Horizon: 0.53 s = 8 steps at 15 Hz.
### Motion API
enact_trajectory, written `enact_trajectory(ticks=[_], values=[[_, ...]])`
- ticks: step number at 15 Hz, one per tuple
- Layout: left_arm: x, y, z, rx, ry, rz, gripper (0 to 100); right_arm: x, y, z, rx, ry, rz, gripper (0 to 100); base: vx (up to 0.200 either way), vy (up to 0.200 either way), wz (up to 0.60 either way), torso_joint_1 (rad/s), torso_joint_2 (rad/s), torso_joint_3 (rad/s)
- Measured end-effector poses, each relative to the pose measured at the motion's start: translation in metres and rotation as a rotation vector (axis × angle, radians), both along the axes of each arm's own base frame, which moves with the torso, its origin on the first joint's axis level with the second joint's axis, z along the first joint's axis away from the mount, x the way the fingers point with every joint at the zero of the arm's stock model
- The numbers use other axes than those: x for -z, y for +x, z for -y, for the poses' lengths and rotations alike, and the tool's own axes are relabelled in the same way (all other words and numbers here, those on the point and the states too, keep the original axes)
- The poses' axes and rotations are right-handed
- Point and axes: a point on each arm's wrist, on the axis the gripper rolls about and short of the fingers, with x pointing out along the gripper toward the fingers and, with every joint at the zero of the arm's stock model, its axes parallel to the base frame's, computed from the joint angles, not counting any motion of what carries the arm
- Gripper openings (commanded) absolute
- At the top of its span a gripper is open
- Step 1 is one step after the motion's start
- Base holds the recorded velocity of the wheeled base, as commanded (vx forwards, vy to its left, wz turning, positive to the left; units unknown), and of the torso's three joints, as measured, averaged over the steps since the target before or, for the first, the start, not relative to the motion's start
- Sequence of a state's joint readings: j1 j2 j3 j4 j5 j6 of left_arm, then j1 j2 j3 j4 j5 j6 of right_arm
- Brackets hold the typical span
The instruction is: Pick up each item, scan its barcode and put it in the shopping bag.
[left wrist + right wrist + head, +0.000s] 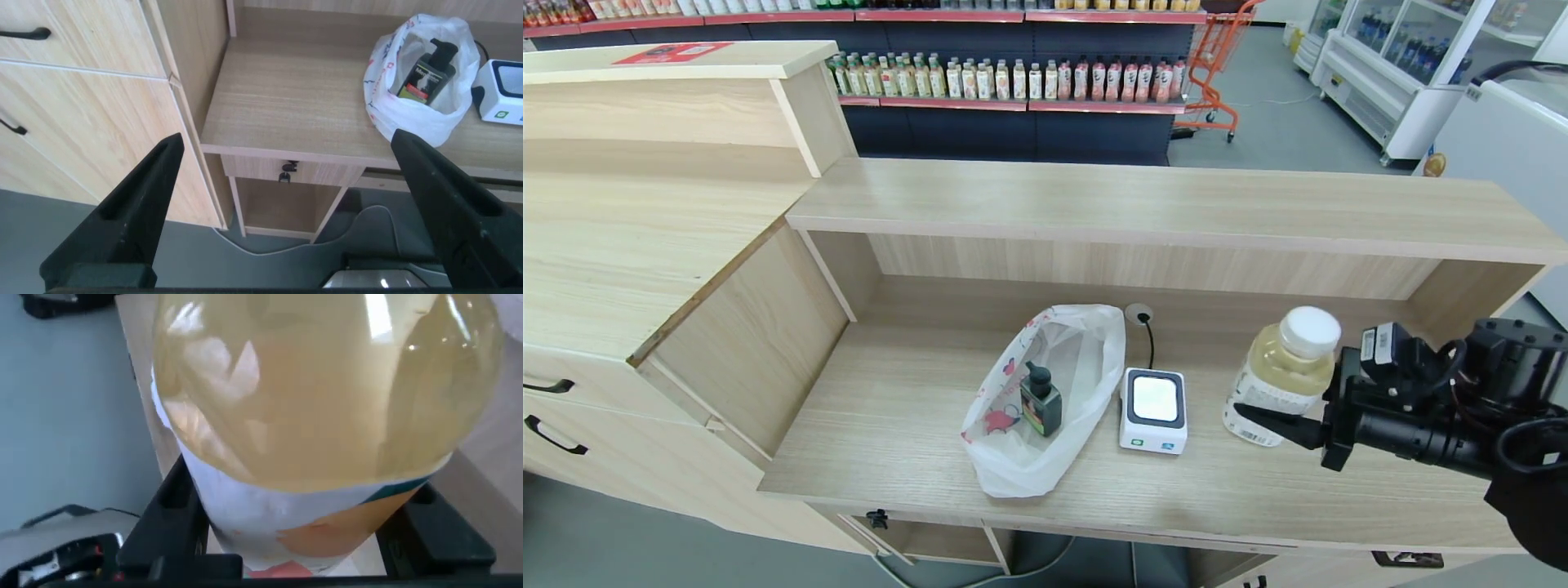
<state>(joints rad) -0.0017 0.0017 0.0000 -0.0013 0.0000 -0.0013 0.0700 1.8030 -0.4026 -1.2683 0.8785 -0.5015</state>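
The bottle (310,416) I am clamping in my right pincer (1262,408) is leaning just beside the scanner (1153,408), while my left pincer (286,143) is hanging wide open, empty.

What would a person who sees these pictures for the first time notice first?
The eye goes first to the large bottle of pale yellow liquid with a white cap, held in the right tool at the right of the wooden counter. Next comes the white shopping bag in the middle of the counter, with a dark pump bottle standing inside. Between bag and large bottle sits a small white scanner.
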Motion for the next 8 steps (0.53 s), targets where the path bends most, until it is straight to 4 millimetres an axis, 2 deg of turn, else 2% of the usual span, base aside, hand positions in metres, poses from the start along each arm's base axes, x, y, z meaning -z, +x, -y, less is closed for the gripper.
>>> enact_trajectory(ticks=[2,5,8], values=[[0.000,0.000,0.000,0.000,0.000,0.000,100,-0.007,-0.002,0.002,0.190,0.106,-0.136,0,0.000,0.000,0.00,0.000,0.00,0.000],[0.000,0.000,0.000,0.000,0.000,0.000,100,-0.016,-0.003,-0.011,0.428,0.259,-0.234,0,0.000,0.000,0.00,0.000,0.00,0.000],[0.000,0.000,0.000,0.000,0.000,0.000,100,-0.016,0.000,-0.023,0.412,0.280,-0.250,0,0.000,0.000,0.00,0.000,0.00,0.000]])
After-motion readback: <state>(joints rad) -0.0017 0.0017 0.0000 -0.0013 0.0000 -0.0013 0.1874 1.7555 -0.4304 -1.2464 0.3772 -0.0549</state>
